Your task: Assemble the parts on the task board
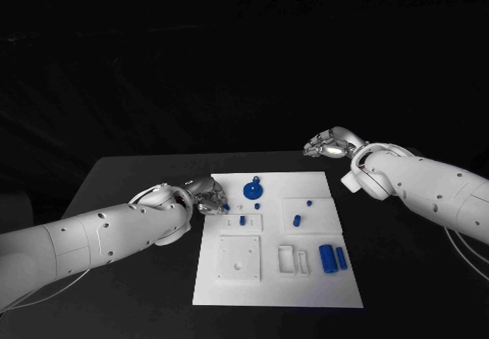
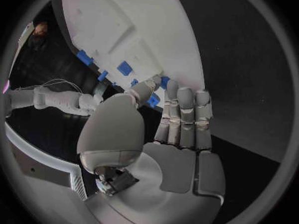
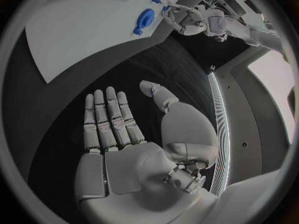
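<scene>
Task board mid-table, round part at its far edge, two cylinder parts near right

No readable text, label, number or sign on anything in these views

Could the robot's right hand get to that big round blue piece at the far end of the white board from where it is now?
Probably yes. The right hand hangs open beyond the board's far right corner, and nothing stands between it and the round blue piece.
</scene>
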Motion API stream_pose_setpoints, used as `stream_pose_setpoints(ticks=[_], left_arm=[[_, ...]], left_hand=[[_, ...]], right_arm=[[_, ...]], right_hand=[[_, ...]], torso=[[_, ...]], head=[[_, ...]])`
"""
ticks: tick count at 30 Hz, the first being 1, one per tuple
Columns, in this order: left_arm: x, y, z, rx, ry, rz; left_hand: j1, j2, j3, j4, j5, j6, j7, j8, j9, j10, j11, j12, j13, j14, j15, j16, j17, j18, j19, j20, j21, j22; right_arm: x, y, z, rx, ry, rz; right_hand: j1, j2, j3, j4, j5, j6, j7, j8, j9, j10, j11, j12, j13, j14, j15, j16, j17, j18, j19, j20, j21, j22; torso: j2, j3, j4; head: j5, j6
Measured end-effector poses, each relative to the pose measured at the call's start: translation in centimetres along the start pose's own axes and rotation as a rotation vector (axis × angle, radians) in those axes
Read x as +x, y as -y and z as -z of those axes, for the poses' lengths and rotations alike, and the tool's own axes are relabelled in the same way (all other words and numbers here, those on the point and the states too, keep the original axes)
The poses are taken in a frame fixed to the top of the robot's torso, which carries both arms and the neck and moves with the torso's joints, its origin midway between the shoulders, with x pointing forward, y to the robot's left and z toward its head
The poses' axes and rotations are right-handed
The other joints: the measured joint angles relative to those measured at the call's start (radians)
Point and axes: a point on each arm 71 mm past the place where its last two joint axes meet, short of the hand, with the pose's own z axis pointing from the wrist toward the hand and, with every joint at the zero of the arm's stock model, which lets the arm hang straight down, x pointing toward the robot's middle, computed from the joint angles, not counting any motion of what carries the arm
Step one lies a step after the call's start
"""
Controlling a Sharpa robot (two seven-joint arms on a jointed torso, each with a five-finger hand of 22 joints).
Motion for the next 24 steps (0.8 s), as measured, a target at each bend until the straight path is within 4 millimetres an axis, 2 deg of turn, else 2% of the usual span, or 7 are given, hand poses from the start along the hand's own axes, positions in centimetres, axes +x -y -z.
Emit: stream_pose_setpoints(ticks=[4, 14, 24], left_arm=[[-0.02, -0.06, 0.01, 0.000, 0.000, 0.000], [-0.16, -0.19, 0.00, 0.004, 0.006, -0.012], [-0.19, -0.19, 0.02, 0.016, 0.008, -0.031]], left_hand=[[0.003, 0.001, 0.004, -0.004, 0.000, -0.002, 0.000, 0.000, -0.005, -0.007, -0.003, -0.007, -0.005, 0.000, 0.000, 0.000, 0.001, 0.000, 0.000, 0.000, 0.000, 0.002], [0.043, -0.038, -0.003, -0.036, 0.001, -0.014, 0.008, -0.006, -0.019, -0.025, -0.006, -0.016, -0.014, -0.002, 0.009, 0.000, 0.003, -0.001, -0.004, -0.003, -0.004, 0.003], [0.067, -0.052, 0.005, -0.057, 0.001, -0.027, 0.013, -0.006, -0.033, -0.043, -0.011, -0.024, -0.021, -0.006, 0.013, 0.000, 0.005, 0.001, -0.006, -0.002, -0.008, 0.004]], right_arm=[[0.00, 0.00, 0.00, 0.000, 0.000, 0.000], [0.12, -0.12, 0.02, -0.003, -0.003, -0.002], [0.09, -0.05, 0.06, -0.002, -0.003, -0.001]], right_hand=[[0.000, 0.000, 0.000, 0.000, 0.000, 0.000, 0.000, 0.000, 0.000, 0.000, 0.000, 0.000, 0.000, 0.000, 0.000, 0.000, 0.000, 0.000, 0.000, 0.000, 0.000, 0.000], [0.000, 0.000, 0.000, 0.000, 0.000, 0.000, 0.000, 0.000, 0.000, 0.000, 0.000, 0.000, 0.000, 0.000, 0.000, 0.004, -0.001, 0.000, 0.000, 0.000, -0.004, 0.000], [0.000, 0.000, 0.000, 0.000, 0.000, 0.000, 0.000, 0.000, 0.000, 0.000, 0.000, 0.000, 0.000, 0.000, 0.000, 0.004, -0.002, 0.000, 0.000, 0.000, -0.004, 0.001]], torso=[[0.000, -0.0001, 0.0005], [0.000, -0.0008, 0.0005], [0.000, -0.0008, 0.0004]], head=[[0.000, -0.001], [0.001, -0.001], [0.002, 0.000]])
